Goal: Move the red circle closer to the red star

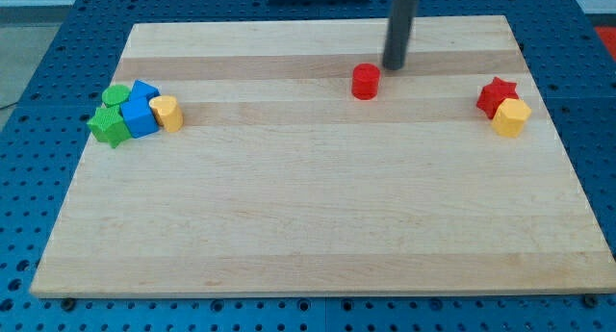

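my rod comes down from the view's top and my tip [395, 68] sits on the desk [318, 217] just beside the red circle [365, 82], at about its 1 o'clock, very near it; whether the two touch i cannot tell. my end effector is only this straight dark rod, with nothing to open or close, and it has hold of nothing

the red circle stands upright a little past the middle of the desk, toward 12 o'clock. the red star [496, 96] lies well apart from it, out at the circle's 3 o'clock, near the desk's edge on the view's right. a yellow block [511, 117], with a roughly hexagonal top, touches the star at its 5 o'clock

far off at the circle's 9 o'clock, near the edge on the view's left, five blocks huddle together: a green round block [116, 95] at the cluster's 11 o'clock, a green star [109, 127] at its 7 o'clock, a blue block [144, 89] of unclear shape at 12 o'clock, a blue cube [139, 117] in the middle, and a second yellow block [166, 112] at 3 o'clock, pressed against the cube
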You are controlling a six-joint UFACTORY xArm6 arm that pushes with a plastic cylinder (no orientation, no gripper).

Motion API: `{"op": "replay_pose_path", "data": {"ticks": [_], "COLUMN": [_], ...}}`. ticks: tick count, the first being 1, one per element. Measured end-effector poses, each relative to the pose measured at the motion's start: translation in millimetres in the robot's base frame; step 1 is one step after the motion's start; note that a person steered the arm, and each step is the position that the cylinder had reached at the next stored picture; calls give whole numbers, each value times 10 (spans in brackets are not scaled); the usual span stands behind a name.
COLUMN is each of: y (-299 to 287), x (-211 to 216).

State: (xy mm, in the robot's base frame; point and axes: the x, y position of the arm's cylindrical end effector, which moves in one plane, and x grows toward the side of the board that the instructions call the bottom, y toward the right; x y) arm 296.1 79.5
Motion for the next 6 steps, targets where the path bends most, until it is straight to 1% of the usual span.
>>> {"op": "replay_pose_path", "data": {"ticks": [1, 2, 3, 4, 5, 6], "y": [-636, -800, -378, 166, -88, -697], "x": [113, 612, 790, 657, 812, 1065]}}
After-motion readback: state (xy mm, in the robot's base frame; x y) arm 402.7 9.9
